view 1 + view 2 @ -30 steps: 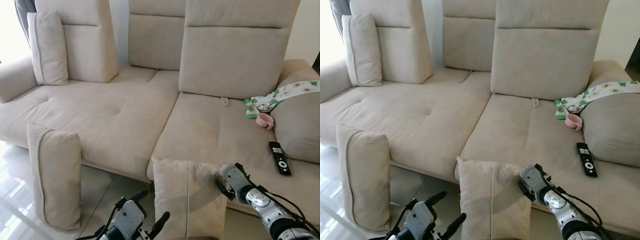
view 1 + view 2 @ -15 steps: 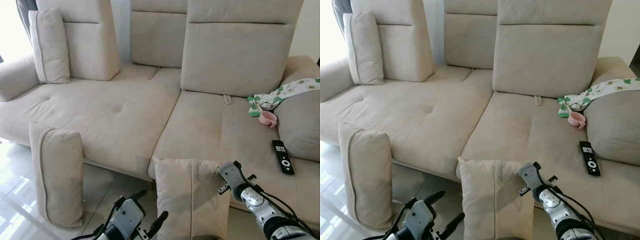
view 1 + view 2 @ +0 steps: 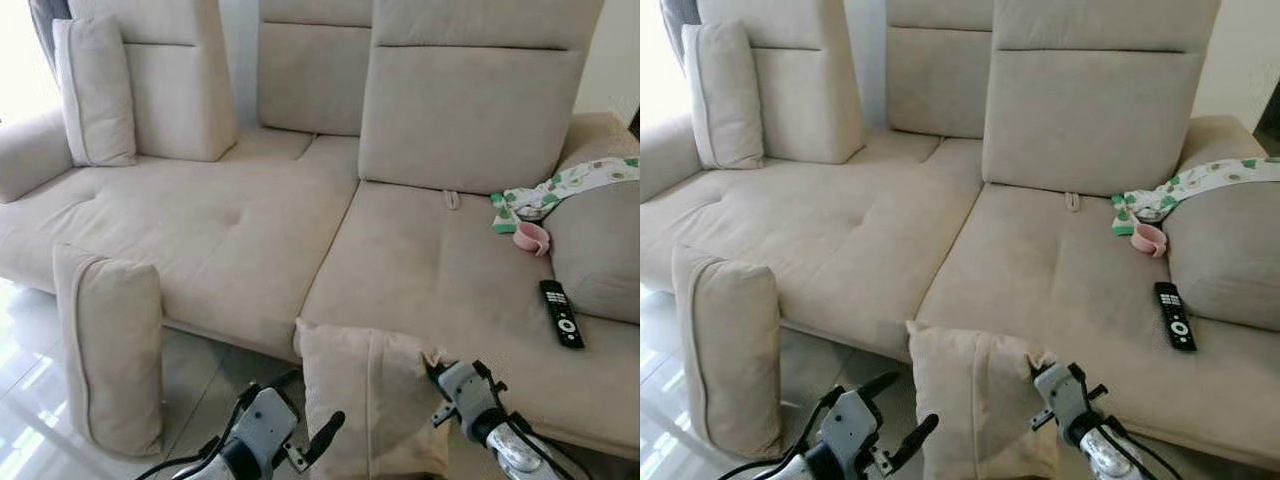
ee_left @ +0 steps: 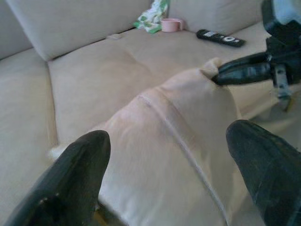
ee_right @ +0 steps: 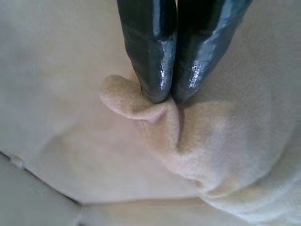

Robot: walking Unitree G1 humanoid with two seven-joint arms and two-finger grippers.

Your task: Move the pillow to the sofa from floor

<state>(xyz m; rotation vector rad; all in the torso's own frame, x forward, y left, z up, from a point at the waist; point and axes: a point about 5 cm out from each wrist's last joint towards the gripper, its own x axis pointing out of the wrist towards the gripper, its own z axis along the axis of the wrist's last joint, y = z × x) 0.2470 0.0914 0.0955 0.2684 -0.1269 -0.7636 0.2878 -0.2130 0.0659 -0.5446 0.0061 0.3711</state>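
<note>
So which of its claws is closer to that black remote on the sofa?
The right one. The right gripper pinches the top corner of the pillow, on the side toward the remote. The left gripper hovers open on the pillow's far side.

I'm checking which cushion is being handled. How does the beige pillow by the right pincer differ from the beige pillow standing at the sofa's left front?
The beige pillow in front of the sofa is pinched at its top corner by the right pincer; the beige pillow standing at the left front is untouched. The first has a crumpled, pulled-up corner; the second stands upright and smooth. Both match the beige fabric sofa.
</note>
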